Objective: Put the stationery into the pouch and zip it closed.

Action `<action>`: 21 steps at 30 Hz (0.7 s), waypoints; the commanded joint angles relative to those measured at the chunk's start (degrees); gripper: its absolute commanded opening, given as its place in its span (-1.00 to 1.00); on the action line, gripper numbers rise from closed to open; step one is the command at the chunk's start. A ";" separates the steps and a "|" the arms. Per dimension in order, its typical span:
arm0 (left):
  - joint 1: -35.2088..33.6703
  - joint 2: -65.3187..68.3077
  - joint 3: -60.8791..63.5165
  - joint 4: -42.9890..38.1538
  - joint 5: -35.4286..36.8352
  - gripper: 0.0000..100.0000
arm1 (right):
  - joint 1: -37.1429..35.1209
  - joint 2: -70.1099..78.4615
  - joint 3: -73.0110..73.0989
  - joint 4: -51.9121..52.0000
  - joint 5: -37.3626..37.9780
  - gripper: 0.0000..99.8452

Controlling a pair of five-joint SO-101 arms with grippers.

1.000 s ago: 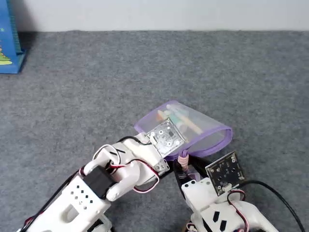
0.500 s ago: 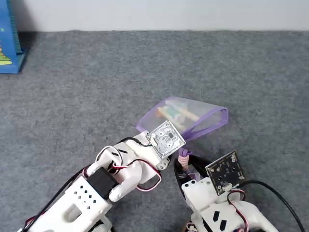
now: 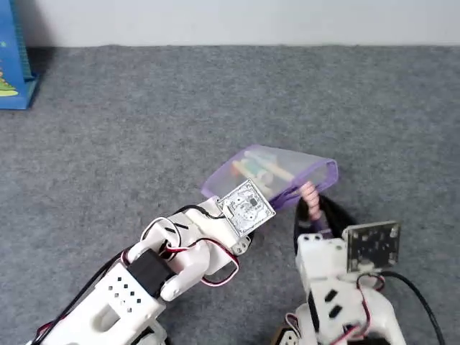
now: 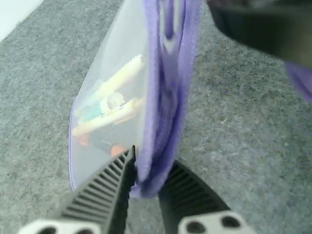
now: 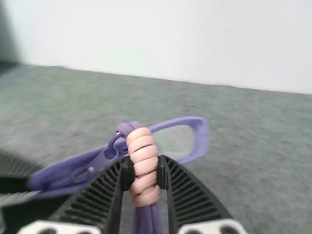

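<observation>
Pouch: purple trim, see-through mesh sides, hangs above the grey desk between the two arms, held by a tool at each end. Stationery is inside the pouch, several pens or markers in pale yellow, green and orange, seen through the mesh and bunched at the pouch's lower part.

Left tool: nearly closed, fingers pinching the pouch's purple zip edge at one corner, fabric squeezed between the ribbed pads. In the high view this tool is at the pouch's end nearer the left arm, mostly hidden under the wrist camera board.

Right tool: closed down on the pink coiled pull cord, which runs up between the fingers to the purple slider on the pouch's zip. In the high view the cord sits just beside the pouch's long purple edge, toward its other end, with the right tool directly behind it and touching it.

Zip line runs from the slider along the purple edge toward the left tool. Cannot tell how much of the zip is shut.

Blue box stands well apart from the pouch, at the desk's far corner, against the white wall that runs behind the pouch.
</observation>
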State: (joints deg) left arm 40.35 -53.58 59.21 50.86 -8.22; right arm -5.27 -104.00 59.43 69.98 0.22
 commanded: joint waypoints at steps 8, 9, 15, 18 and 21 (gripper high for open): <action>-3.96 0.26 -0.40 1.58 0.79 -0.98 | 19.74 0.13 9.93 -18.33 5.45 -0.98; -3.96 0.26 -0.40 1.58 0.79 -0.98 | 21.14 0.13 11.08 -20.00 6.07 -0.98; -3.96 0.26 -0.40 1.58 0.70 -0.98 | 28.00 0.13 16.44 -29.05 8.00 -0.98; -3.96 0.26 -0.40 1.58 0.70 -0.98 | 29.49 0.22 18.20 -31.87 9.32 -0.98; -3.96 0.26 -0.40 1.58 0.70 -0.98 | 29.58 0.22 19.78 -33.80 10.90 -0.98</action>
State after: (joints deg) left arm 38.42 -53.58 58.77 50.86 -8.22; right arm 20.84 -103.21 79.38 39.74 9.98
